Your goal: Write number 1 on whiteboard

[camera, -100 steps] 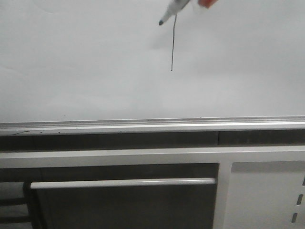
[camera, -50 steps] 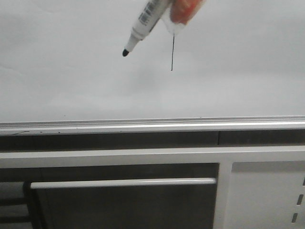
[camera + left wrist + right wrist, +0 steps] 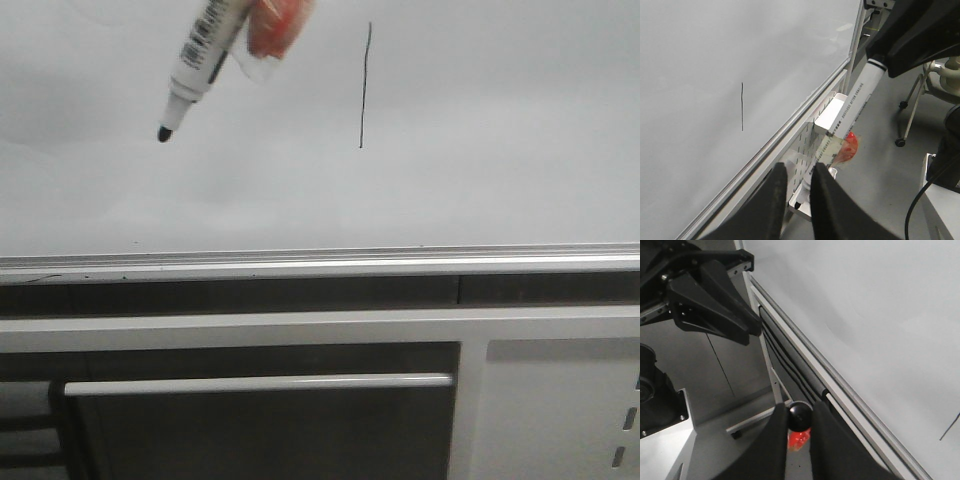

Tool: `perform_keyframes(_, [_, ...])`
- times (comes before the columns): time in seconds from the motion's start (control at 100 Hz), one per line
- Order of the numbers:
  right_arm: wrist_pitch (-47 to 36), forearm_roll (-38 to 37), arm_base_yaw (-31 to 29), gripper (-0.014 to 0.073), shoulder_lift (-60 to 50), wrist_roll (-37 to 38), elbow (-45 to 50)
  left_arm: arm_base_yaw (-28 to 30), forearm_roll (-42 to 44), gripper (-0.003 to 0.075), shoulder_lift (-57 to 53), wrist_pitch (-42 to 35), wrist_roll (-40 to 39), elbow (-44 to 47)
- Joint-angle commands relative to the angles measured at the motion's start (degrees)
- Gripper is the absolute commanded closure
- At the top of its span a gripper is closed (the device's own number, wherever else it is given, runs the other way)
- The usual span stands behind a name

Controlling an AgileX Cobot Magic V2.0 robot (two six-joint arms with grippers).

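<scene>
Front view shows the number 1 (image 3: 364, 86) standing finished on the whiteboard (image 3: 500, 150), a thin dark stroke. My right gripper (image 3: 799, 426) pinches the marker pen (image 3: 198, 60), tip clear of the board and off to the stroke's left. My left gripper (image 3: 794, 186) sits pressed nearly together, empty. Writing looks done; next, I judge, comes retreating without smudging.

I see a white metal frame (image 3: 300, 328) below the board, with a horizontal bar (image 3: 258, 383) across a dark opening. A white panel with small slots (image 3: 560, 410) sits to its right. In my left wrist view, a wheeled chair base (image 3: 912, 112) stands on grey floor (image 3: 880, 165).
</scene>
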Motion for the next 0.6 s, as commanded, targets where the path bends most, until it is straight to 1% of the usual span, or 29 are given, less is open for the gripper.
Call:
perform_keyframes(0.0, [-1.25,3.64,0.00,0.0637,0.53,-2.67,-3.11,-0.01,-3.85,0.0531,0.13,0.52,0.05,-1.77])
perform_keyframes(0.15, [0.38,4.73,0.00,0.0638,1.95,-4.12,-5.05,-0.01,-3.85,0.0522,0.77,1.99,0.05,-1.77])
perform_keyframes(0.23, [1.31,4.73,0.00,0.0637,2.64,-4.21,-6.07,-0.01,-3.85,0.0522,2.23,4.01,0.05,-2.00])
perform_keyframes(0.37, [3.29,4.85,0.00,0.0638,4.16,-6.30,-7.53,-0.01,-4.06,0.0522,4.81,8.63,2.66,-3.04])
perform_keyframes(0.49, [5.46,4.85,0.00,0.0638,5.44,-6.73,-8.93,-0.01,-4.06,0.0521,5.88,9.73,4.13,-3.55])
perform_keyframes(0.59, [5.57,4.85,0.00,0.0637,6.43,-7.48,-9.59,-0.01,-3.63,0.0521,6.90,11.97,4.67,-3.55])
